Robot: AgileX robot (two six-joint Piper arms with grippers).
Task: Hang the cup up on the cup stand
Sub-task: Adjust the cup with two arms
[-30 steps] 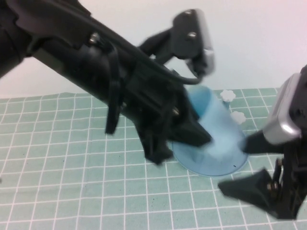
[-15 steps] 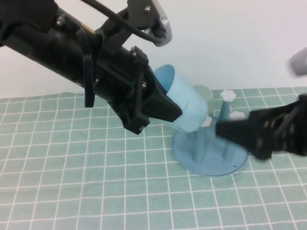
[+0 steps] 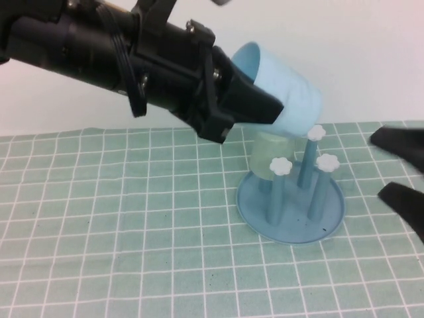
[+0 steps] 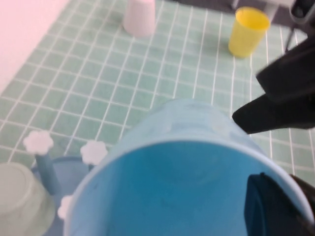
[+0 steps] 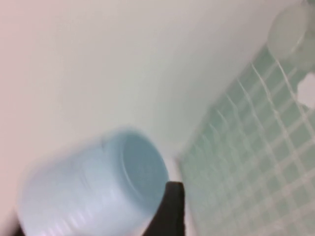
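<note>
My left gripper (image 3: 268,109) is shut on the light blue cup (image 3: 288,93), one finger inside the rim and one outside. It holds the cup tilted, in the air above the cup stand (image 3: 291,228). The stand has upright blue pegs with white flower knobs (image 3: 327,161). The cup fills the left wrist view (image 4: 187,142), with the inner finger (image 4: 268,206) against its wall and the stand's pegs (image 4: 45,164) below. My right gripper (image 3: 397,169) is open and empty at the right edge, right of the stand. The cup shows blurred in the right wrist view (image 5: 93,187).
A pale green translucent cup (image 3: 268,154) sits upside down on one peg of the stand. A yellow cup (image 4: 248,30) and a pale pink cup (image 4: 140,17) stand on the green grid mat (image 3: 99,218). A white wall rises behind.
My left gripper has lifted the blue cup a little higher above the stand's pegs. My right gripper has drawn back to the right edge.
</note>
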